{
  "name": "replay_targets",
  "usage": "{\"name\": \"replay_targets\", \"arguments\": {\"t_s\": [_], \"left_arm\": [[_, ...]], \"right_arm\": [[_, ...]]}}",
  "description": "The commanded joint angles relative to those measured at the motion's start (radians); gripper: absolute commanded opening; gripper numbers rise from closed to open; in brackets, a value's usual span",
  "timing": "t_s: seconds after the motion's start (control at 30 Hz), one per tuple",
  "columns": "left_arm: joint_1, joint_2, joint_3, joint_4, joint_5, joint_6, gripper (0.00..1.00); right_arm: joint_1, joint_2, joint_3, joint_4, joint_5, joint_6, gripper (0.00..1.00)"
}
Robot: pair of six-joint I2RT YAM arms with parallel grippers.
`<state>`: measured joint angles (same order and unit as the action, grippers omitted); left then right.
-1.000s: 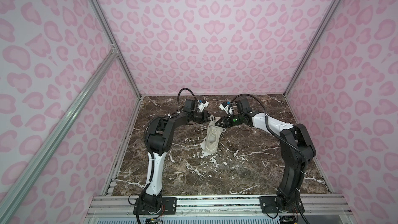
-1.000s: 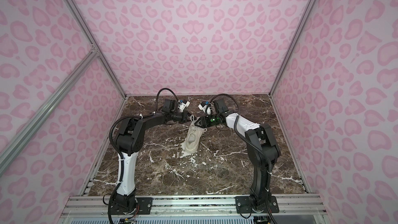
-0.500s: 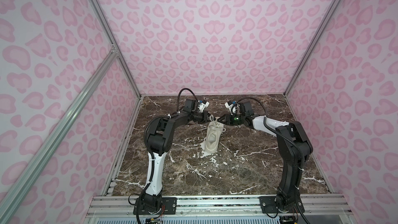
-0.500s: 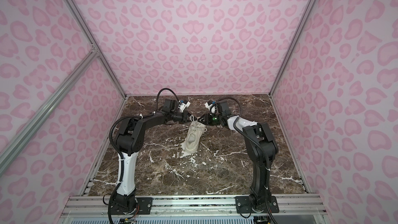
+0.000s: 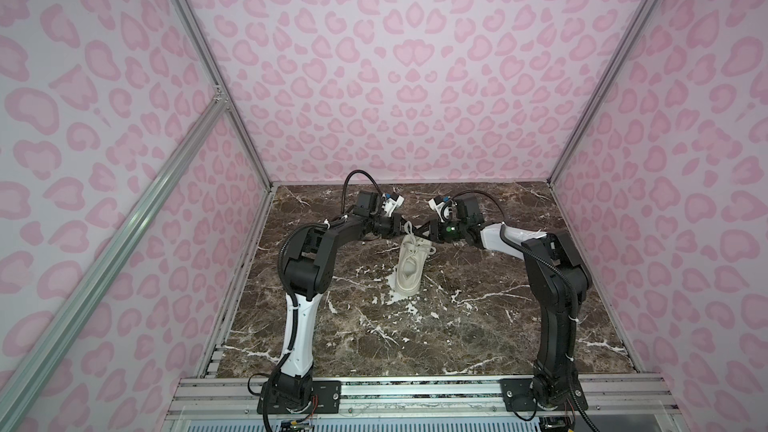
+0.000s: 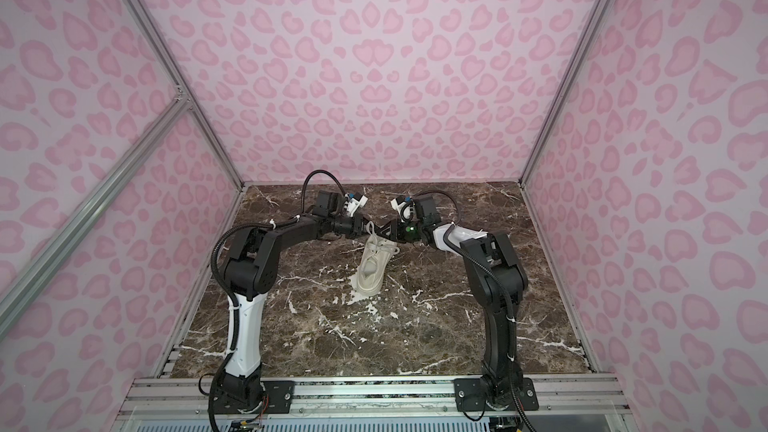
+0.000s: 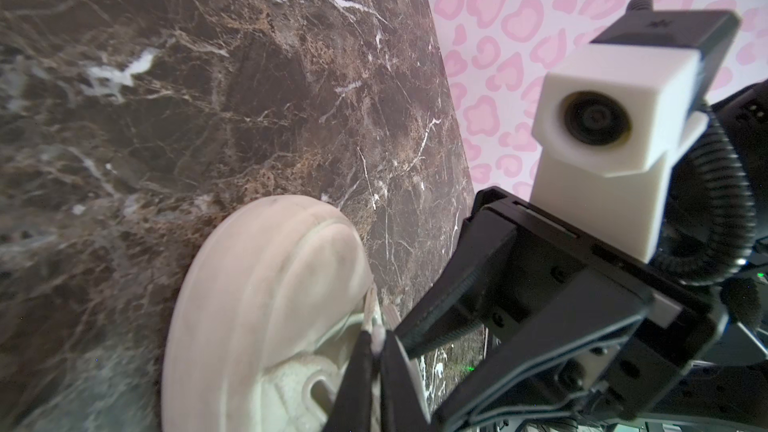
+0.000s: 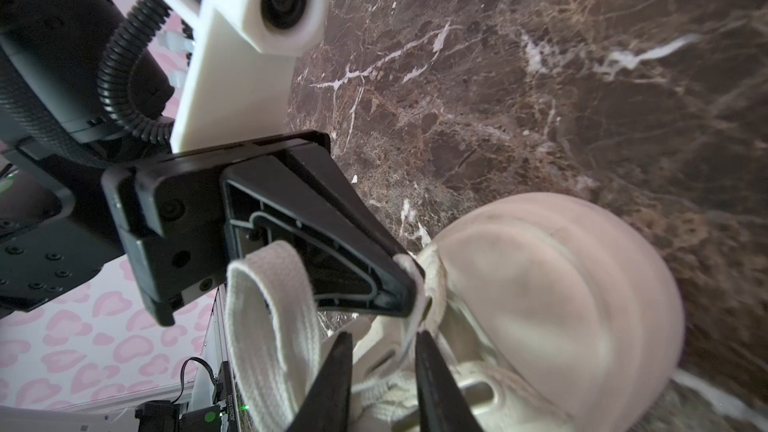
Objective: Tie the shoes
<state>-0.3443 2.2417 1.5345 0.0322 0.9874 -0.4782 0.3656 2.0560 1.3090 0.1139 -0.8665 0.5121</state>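
Cream sneaker [image 5: 409,274] lay near the middle of the brown marble table [image 5: 478,326], its long axis running front to back and its toe toward the back wall [image 5: 415,76]. At that far end, the left gripper [image 5: 403,228] was pinched together on a lace [image 8: 249,326]. The right gripper [image 5: 419,234] met it almost tip to tip, jaws a little apart astride the lace strands. Each reached in with elbow raised and forearm nearly level. Since a second earlier, I saw the right elbow [image 5: 552,251] had swung inward; the sneaker had not moved.
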Motion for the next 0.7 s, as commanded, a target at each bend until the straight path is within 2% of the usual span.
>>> {"name": "replay_targets", "arguments": {"t_s": [0.0, 0.17, 0.3, 0.43, 0.67], "left_arm": [[0.001, -0.013, -0.007, 0.03, 0.012, 0.001, 0.1], [0.001, -0.022, -0.015, 0.037, 0.001, 0.002, 0.13], [0.008, -0.043, -0.029, 0.058, -0.034, 0.0, 0.32], [0.025, -0.086, -0.047, 0.072, -0.07, 0.005, 0.42], [0.069, -0.176, -0.119, 0.058, -0.101, 0.03, 0.44]], "right_arm": [[0.002, 0.019, 0.009, 0.015, -0.018, -0.007, 0.25], [0.001, 0.024, 0.017, -0.001, -0.012, -0.009, 0.1], [0.002, 0.01, 0.003, 0.0, -0.003, -0.009, 0.03], [0.002, -0.004, -0.015, 0.008, 0.008, -0.006, 0.01], [0.001, -0.018, -0.038, 0.025, 0.022, 0.003, 0.0]]}}
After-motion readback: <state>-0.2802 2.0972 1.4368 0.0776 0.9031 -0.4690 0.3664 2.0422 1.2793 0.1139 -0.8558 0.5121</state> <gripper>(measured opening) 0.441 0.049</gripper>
